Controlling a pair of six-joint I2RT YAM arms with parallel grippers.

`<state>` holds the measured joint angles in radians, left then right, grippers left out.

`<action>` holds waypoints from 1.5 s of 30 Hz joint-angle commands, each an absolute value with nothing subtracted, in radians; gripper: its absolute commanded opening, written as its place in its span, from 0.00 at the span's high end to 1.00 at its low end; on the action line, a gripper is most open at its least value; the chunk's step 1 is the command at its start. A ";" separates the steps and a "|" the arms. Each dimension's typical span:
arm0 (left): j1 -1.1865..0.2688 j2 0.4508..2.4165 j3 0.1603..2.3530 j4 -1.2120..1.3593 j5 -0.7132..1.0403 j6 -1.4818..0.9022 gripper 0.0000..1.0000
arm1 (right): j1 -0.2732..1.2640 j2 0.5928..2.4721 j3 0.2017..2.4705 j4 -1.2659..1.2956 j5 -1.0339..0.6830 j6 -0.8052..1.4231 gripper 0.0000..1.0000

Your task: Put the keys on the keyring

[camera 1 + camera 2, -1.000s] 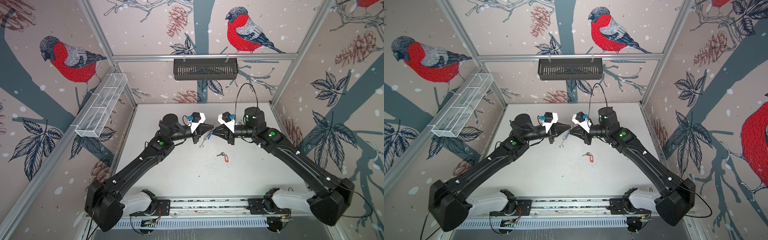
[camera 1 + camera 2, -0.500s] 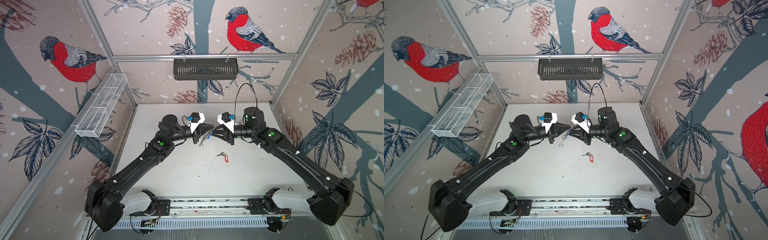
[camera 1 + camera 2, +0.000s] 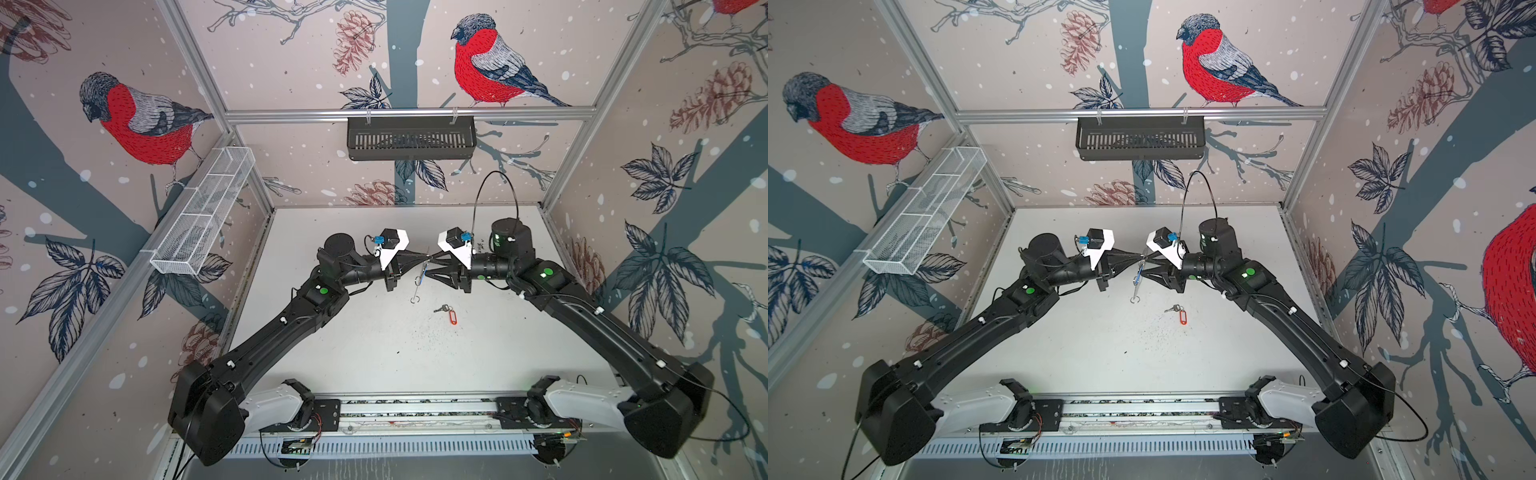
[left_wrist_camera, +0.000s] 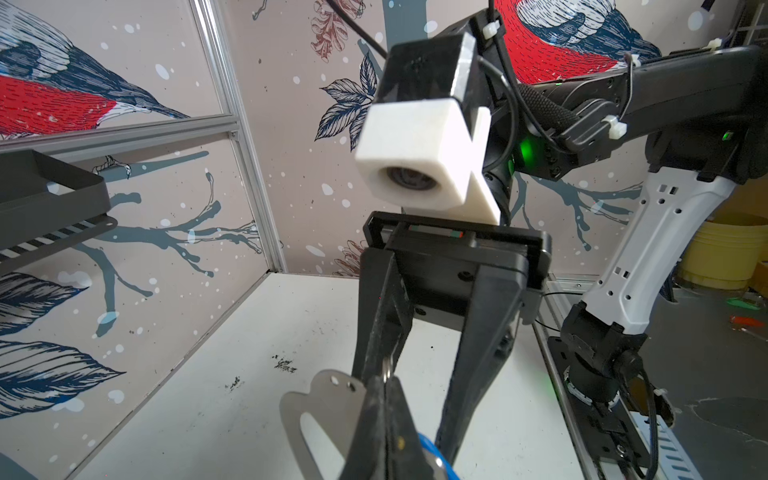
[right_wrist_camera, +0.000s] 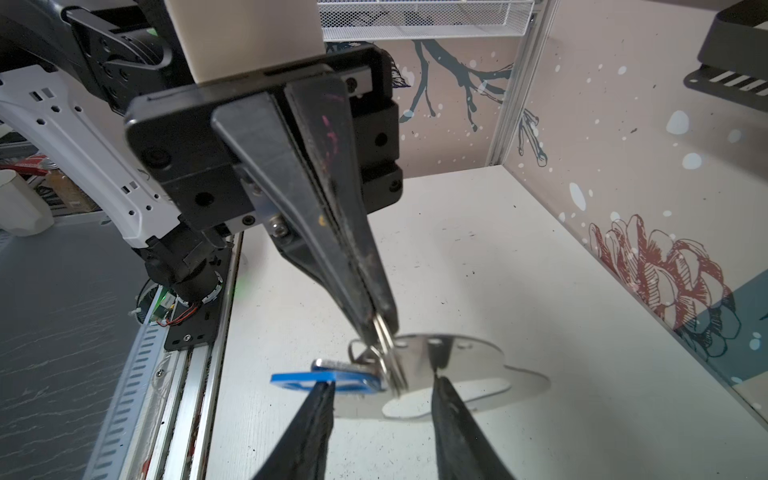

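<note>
The keyring, a flat grey plate with a big slot and small metal rings, hangs above the table between both arms. My left gripper is shut on its rings; in the left wrist view the plate sticks out beside the shut fingers. One of the keys, with a blue tag, hangs at those rings. My right gripper is open, one finger at the blue tag and one at the plate. The other keys, with a red tag, lie on the table below the right gripper.
A white wire basket hangs on the left wall and a black slotted tray on the back rail. The white table has dark specks near the red tag. The arms' base rail runs along the front edge.
My right gripper's jaws have spread apart around the blue tag and the rings. The left gripper has stayed shut on the keyring, and both arms have barely moved.
</note>
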<state>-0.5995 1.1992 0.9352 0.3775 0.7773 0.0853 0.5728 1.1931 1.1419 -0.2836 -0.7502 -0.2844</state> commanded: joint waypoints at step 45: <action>-0.600 1.203 0.893 0.521 0.811 0.027 1.00 | 0.604 1.244 1.154 -0.158 -0.785 -0.229 0.73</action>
<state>-0.5991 1.2045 0.8944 0.4595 0.7853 0.0414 0.5999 1.2430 1.1442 -0.2008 -0.7628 -0.2352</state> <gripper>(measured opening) 0.048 0.271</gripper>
